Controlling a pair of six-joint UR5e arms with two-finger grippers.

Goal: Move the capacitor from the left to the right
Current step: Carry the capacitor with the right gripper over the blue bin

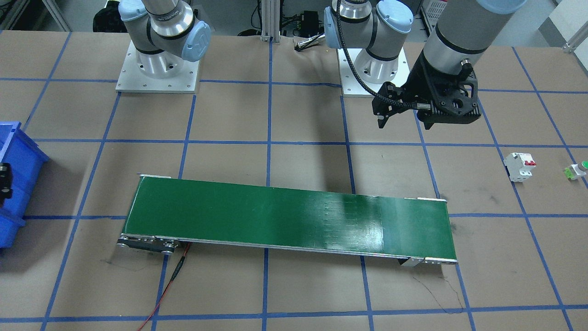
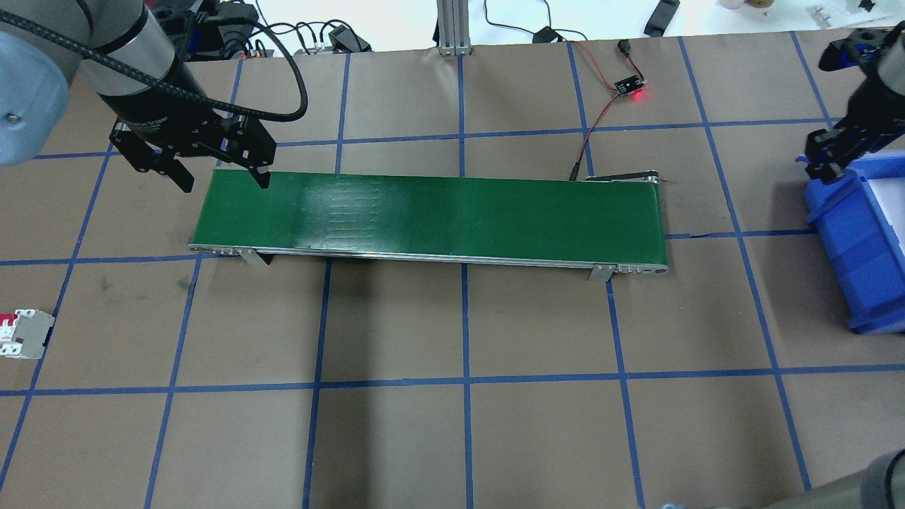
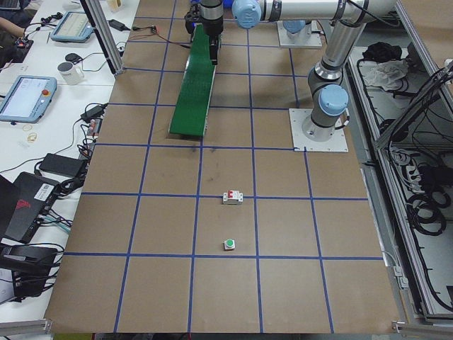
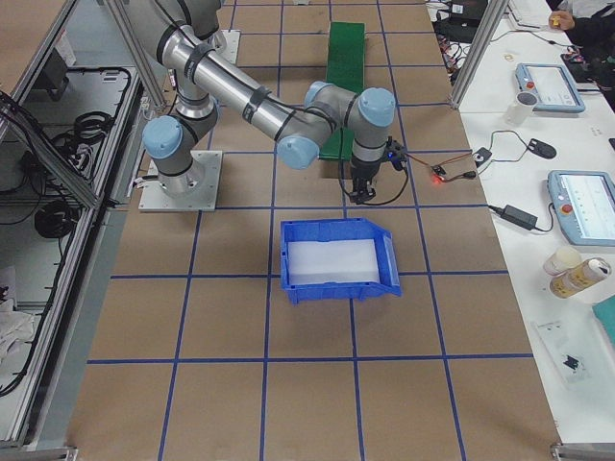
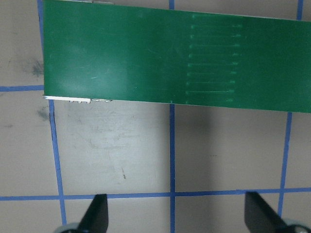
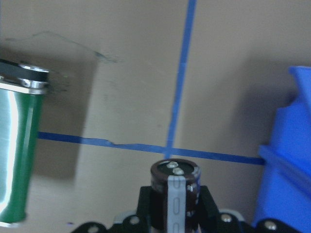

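Note:
The capacitor (image 6: 174, 191), a black stubby cylinder with a silvery stripe, sits between the fingers of my right gripper (image 2: 828, 161), which is shut on it. That gripper hangs above the table between the right end of the green conveyor belt (image 2: 438, 212) and the blue bin (image 2: 859, 233), close to the bin's rim. My left gripper (image 2: 225, 181) is open and empty, above the belt's left end. In the left wrist view its fingertips (image 5: 98, 213) stand wide apart over bare table beside the belt (image 5: 170, 53).
A white circuit breaker (image 1: 520, 166) with red switches and a green-and-white push button (image 1: 577, 171) lie on the table on my left. A red and black wire runs to a small board with a red light (image 2: 631, 86) behind the belt.

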